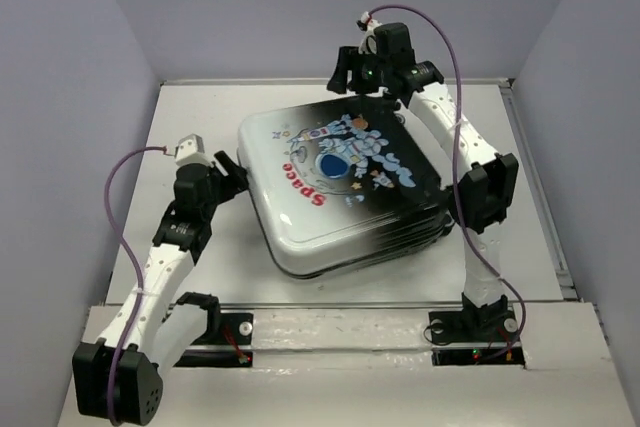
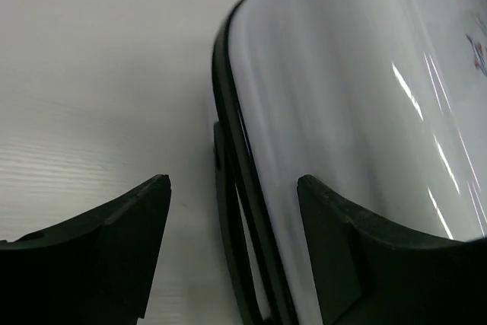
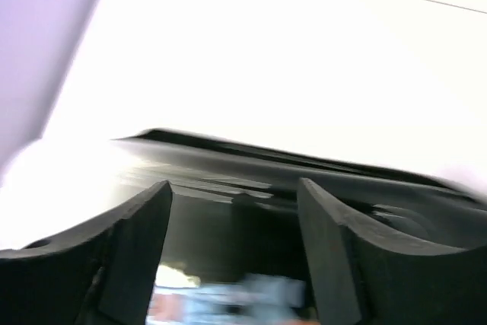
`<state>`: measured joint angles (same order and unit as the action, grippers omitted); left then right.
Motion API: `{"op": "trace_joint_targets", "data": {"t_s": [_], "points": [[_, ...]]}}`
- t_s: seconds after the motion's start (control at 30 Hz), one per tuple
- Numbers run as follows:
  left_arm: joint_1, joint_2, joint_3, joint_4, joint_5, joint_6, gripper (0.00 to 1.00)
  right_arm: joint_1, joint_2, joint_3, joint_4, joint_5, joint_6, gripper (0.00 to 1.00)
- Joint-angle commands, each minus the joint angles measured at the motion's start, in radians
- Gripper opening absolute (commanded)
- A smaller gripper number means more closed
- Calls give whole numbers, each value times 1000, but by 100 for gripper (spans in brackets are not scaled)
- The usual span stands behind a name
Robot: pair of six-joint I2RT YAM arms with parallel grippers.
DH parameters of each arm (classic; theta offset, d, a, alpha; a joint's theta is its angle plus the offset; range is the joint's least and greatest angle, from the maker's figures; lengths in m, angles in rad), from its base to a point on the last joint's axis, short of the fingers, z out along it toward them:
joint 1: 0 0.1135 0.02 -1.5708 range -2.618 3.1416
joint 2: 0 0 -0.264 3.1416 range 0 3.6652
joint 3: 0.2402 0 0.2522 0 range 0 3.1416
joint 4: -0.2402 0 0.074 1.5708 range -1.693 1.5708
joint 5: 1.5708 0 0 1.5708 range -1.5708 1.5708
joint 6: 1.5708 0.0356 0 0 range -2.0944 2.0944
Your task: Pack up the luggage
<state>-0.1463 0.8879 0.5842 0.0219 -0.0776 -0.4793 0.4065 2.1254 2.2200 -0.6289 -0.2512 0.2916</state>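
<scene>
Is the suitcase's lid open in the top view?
No, the suitcase lies shut on the table, astronaut print facing up, both halves together and no lining showing.

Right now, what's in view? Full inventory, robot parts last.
luggage: 1, black-to-white shell with astronaut and red "Space" print, closed, lying flat mid-table
table: 1, white, under the luggage
enclosure walls: 3, pale lilac, on the left, back and right
base rail: 1, white, near edge, carrying both arm bases
cables: 2, purple, one looped along each arm
left arm: 1, white and black, left of the luggage
left fingers: 2, black, open, at the luggage's left rim
right arm: 1, white and black, reaching to the luggage's far edge
right fingers: 2, black, open, above the far edge; wrist view blurred
</scene>
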Motion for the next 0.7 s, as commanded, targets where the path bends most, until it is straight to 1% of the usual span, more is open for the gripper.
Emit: {"op": "trace_joint_targets", "data": {"t_s": [0.0,0.03,0.07,0.1,0.13,0.17,0.2,0.23,0.27,0.3,0.33,0.37,0.4,0.43,0.47,0.5,0.53,0.57,0.6,0.63,0.67], "points": [[-141,-69,-38,-53,277,-125,79,103,-114,-12,15,-206,-48,77],[-141,-73,-26,-62,248,-113,80,103,-228,-164,18,-130,-75,83],[-141,-76,-26,-62,237,-113,80,103,-289,-166,24,-85,-75,85],[-141,-75,-18,-54,231,-108,81,103,-353,-328,37,-41,-84,86],[-141,-73,-17,-47,233,-107,81,103,-481,-414,78,40,-85,85],[-141,-72,-17,-31,233,-107,81,92,-542,-498,99,77,-82,84],[-141,-72,-21,-28,236,-108,82,92,-599,-643,136,116,-78,82],[-141,-76,-24,-28,236,-110,82,57,-689,-702,147,209,-75,81],[-141,-82,-35,-30,236,-111,82,31,-721,-748,150,245,-60,82],[-141,-105,-43,-11,234,-114,81,-7,-746,-813,153,247,-48,85],[-141,-119,-49,-4,234,-123,81,-58,-763,-836,155,247,-37,88],[-141,-151,-63,-4,237,-127,78,-169,-778,-850,158,218,-13,89],[-142,-168,-70,-5,246,-127,76,-220,-777,-859,158,210,1,91],[-142,-184,-76,-7,269,-125,74,-268,-771,-864,158,178,7,96],[-144,-194,-83,-11,292,-124,72,-311,-748,-861,159,168,14,99],[-145,-202,-98,-16,320,-120,64,-348,-730,-852,158,167,26,100],[-154,-208,-107,-20,375,-120,62,-407,-707,-829,159,141,32,100],[-154,-208,-118,-20,396,-120,59,-437,-678,-812,158,141,37,100],[-185,-216,-139,-19,407,-136,53,-478,-604,-795,153,41,53,100],[-218,-219,-144,-16,401,-143,51,-488,-567,-777,152,-12,63,100],[-287,-222,-153,-16,394,-163,50,-488,-535,-746,152,-63,72,100]]}}
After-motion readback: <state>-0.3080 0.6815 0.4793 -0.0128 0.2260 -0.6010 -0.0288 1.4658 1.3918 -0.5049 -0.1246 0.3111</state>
